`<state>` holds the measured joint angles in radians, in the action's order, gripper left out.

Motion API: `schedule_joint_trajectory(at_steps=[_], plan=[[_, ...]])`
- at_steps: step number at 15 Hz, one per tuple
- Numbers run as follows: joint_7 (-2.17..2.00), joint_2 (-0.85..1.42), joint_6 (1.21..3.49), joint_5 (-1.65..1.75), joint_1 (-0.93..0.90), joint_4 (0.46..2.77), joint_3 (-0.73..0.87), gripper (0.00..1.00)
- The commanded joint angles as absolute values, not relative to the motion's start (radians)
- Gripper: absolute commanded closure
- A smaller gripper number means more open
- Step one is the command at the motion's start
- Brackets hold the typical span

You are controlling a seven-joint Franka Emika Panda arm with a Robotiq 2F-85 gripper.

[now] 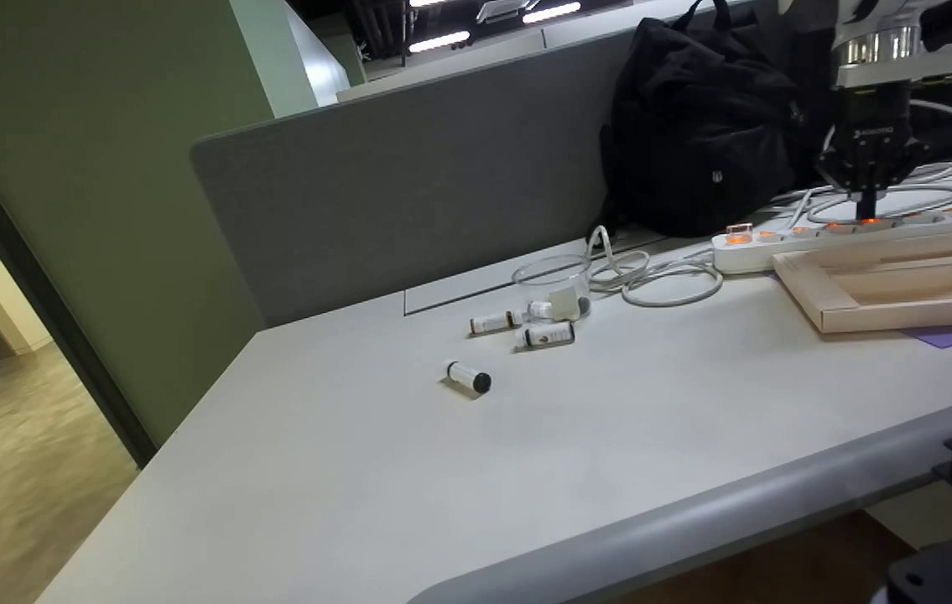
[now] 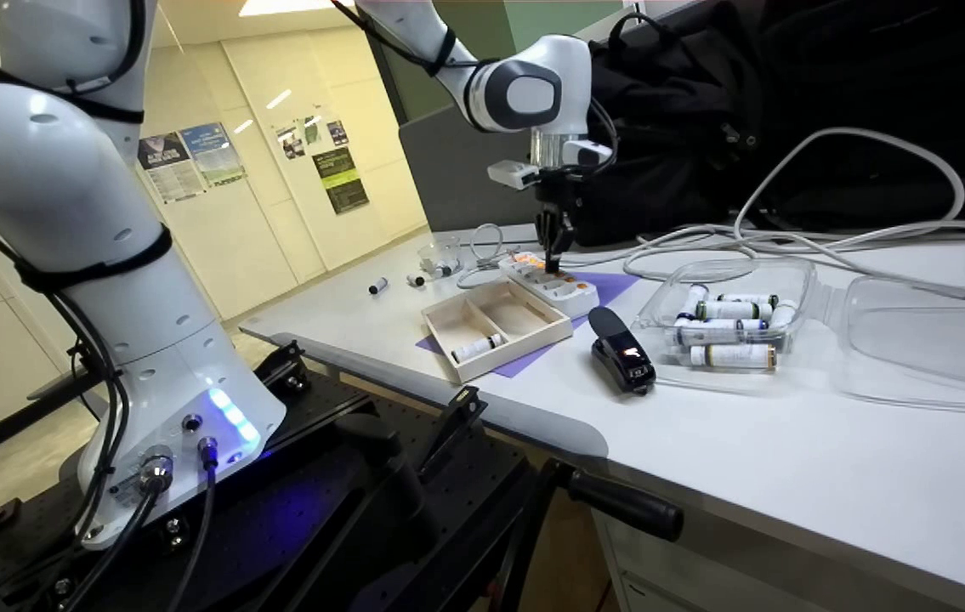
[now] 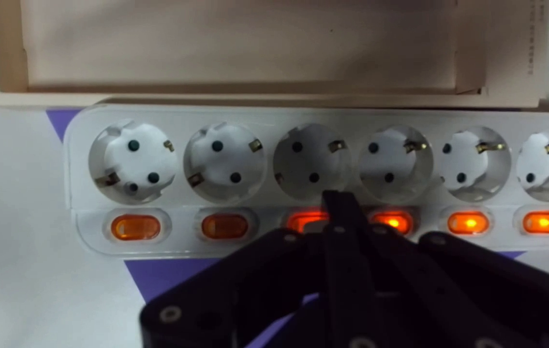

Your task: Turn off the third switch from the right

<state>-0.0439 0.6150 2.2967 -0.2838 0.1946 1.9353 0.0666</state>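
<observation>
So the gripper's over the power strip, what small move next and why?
Probably a light downward press: the shut gripper partly hides the third switch from the wrist view's left, likely the target, which glows, so it looks on. Contact isn't clear.

In both exterior views the white arm [image 2: 414, 25] drops to an upright wrist [image 2: 565, 76], its black gripper [image 2: 552, 266] pointing straight down, fingers [image 3: 344, 212] pressed together with nothing between.

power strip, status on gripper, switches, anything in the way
Gripper shut over strip, contact unclear. Third switch from left in wrist view lit, partly hidden by gripper. Box beside strip, seemingly not in the way.
</observation>
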Motion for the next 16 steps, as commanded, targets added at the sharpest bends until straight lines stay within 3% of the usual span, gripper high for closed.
schedule_joint_trajectory(at_steps=[1, 10, 11, 13, 14, 16], plan=[[-0.043, 0.651, 2.244, -0.313, 0.215, 1.882, 0.054, 1.00], [-0.027, 0.512, 2.178, -0.280, 0.189, 1.873, 0.063, 1.00], [-0.029, 0.474, 2.179, -0.265, 0.181, 1.874, 0.068, 0.74], [-0.014, 0.524, 2.207, -0.281, 0.188, 1.862, 0.059, 0.67], [-0.014, 0.491, 2.192, -0.279, 0.185, 1.862, 0.061, 0.86], [-0.013, 0.489, 2.192, -0.279, 0.185, 1.867, 0.061, 0.71]])
